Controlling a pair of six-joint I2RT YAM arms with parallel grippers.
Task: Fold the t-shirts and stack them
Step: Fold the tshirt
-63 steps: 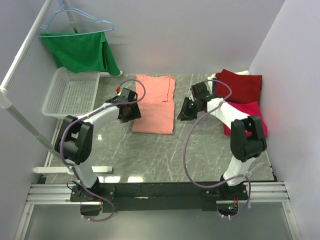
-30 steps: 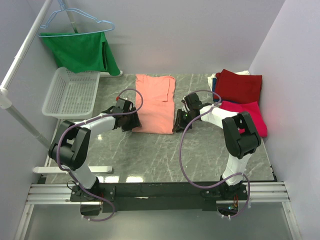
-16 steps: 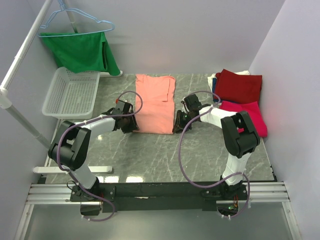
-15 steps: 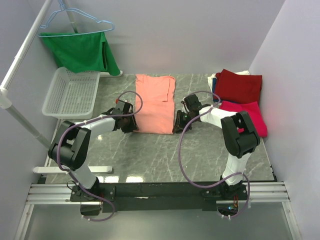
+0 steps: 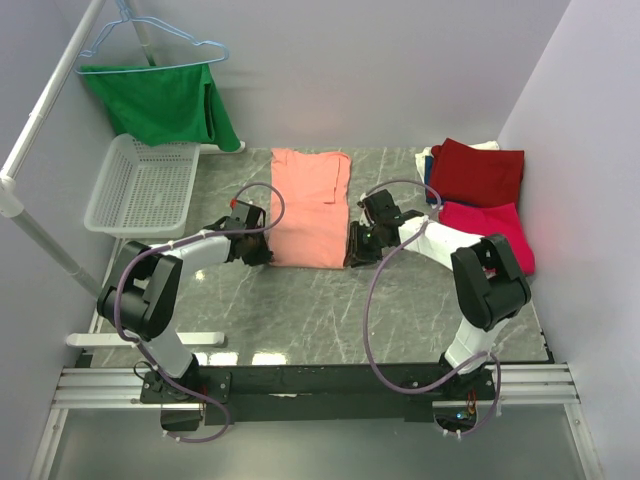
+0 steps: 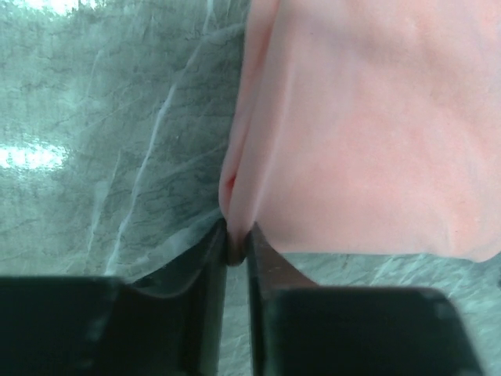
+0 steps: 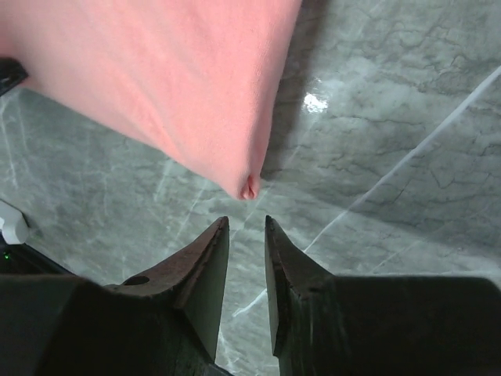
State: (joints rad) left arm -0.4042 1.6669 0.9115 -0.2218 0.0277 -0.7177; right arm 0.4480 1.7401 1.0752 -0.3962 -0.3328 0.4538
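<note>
A salmon-pink t-shirt [image 5: 310, 205] lies folded lengthwise in the middle of the table. My left gripper [image 5: 262, 255] is at its near-left corner, shut on the hem; the left wrist view shows the cloth [image 6: 352, 133] pinched between the jaws of the left gripper [image 6: 236, 244]. My right gripper [image 5: 352, 254] is at the near-right corner, open. In the right wrist view that corner [image 7: 248, 186] lies just beyond the tips of the right gripper [image 7: 245, 225], not touching them. A dark red t-shirt [image 5: 480, 170] and a crimson-pink t-shirt [image 5: 492, 228] lie folded at the far right.
A white mesh basket [image 5: 140, 185] stands at the far left. A green garment [image 5: 160, 100] hangs on a light-blue wire hanger [image 5: 150, 40] from a white rail [image 5: 45, 120]. Walls close in the back and right side.
My left gripper has closed onto the near-left corner of the salmon-pink t-shirt. My right gripper has edged slightly nearer to the near-right corner, still open.
</note>
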